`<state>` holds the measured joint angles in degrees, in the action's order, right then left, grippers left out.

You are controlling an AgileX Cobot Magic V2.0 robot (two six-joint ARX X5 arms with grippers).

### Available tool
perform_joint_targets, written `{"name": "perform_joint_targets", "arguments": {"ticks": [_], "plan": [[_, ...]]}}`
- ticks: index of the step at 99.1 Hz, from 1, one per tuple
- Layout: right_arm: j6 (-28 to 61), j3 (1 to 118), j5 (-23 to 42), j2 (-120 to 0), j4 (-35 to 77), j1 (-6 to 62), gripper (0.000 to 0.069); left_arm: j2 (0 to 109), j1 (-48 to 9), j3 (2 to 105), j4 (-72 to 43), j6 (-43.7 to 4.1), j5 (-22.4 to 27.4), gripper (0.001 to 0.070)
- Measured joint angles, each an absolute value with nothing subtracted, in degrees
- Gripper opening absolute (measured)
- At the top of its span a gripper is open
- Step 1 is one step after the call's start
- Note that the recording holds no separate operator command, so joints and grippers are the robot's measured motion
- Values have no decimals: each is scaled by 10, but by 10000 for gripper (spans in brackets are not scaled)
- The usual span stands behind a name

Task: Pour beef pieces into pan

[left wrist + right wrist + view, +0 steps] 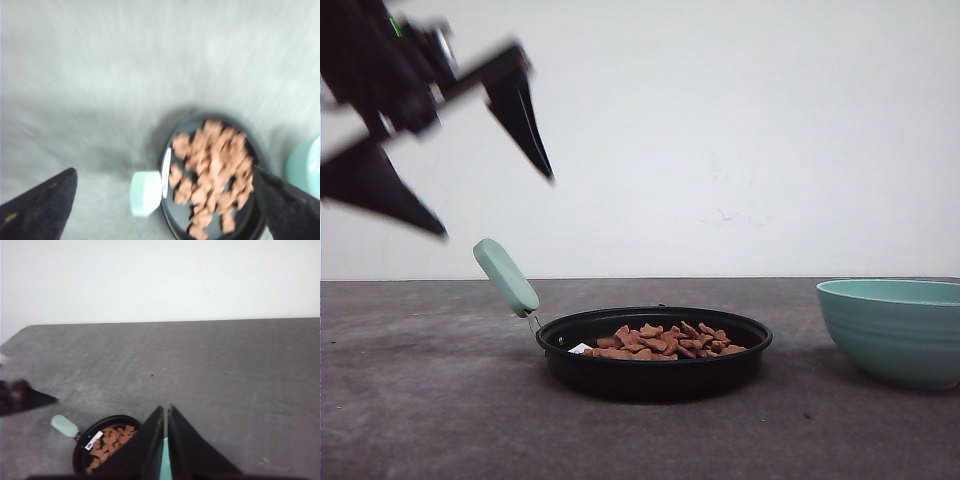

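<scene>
The front view sits low, almost level with the table, and looks forward at a plain white wall, close to the pan and a teal bowl at its right. The left wrist view looks steeply down from above onto the same pan, blurred. The right wrist view looks from higher and farther back, across the table to the wall, with the pan small near its fingers.
</scene>
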<state>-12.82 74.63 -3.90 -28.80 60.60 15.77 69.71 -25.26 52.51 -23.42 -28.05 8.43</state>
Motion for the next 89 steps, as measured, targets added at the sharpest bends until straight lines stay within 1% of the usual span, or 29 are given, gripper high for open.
{"name": "perform_joint_targets", "arguments": {"ticks": [12,15,17,21,30,36,40,43,49,57,65,74,89], "plan": [[-105,743,-6,-288,600,157,11,586,-256,525,-272,-275,22,689],[-98,739,3,-288,594,157,11,555,-258,525,-282,-270,3,671],[-95,737,6,-288,590,157,11,535,-259,525,-288,-266,-8,647],[-84,729,19,-288,578,157,11,494,-262,525,-297,-257,-31,561],[-64,705,29,-286,537,157,11,404,-267,525,-311,-229,-81,291],[-47,676,30,-277,492,157,11,348,-267,525,-327,-210,-121,126],[-34,651,29,-267,460,157,11,317,-267,524,-338,-199,-139,75],[-24,630,29,-257,437,157,11,291,-267,522,-345,-192,-149,52],[-5,584,30,-234,391,157,11,249,-267,510,-355,-180,-166,31],[11,518,30,-205,338,157,11,213,-267,484,-386,-171,-196,23],[13,461,30,-189,328,157,11,193,-267,473,-431,-170,-222,22],[8,441,30,-188,363,158,11,172,-267,473,-464,-177,-225,22],[1,445,30,-184,351,157,11,157,-267,473,-509,-186,-225,22]]}}
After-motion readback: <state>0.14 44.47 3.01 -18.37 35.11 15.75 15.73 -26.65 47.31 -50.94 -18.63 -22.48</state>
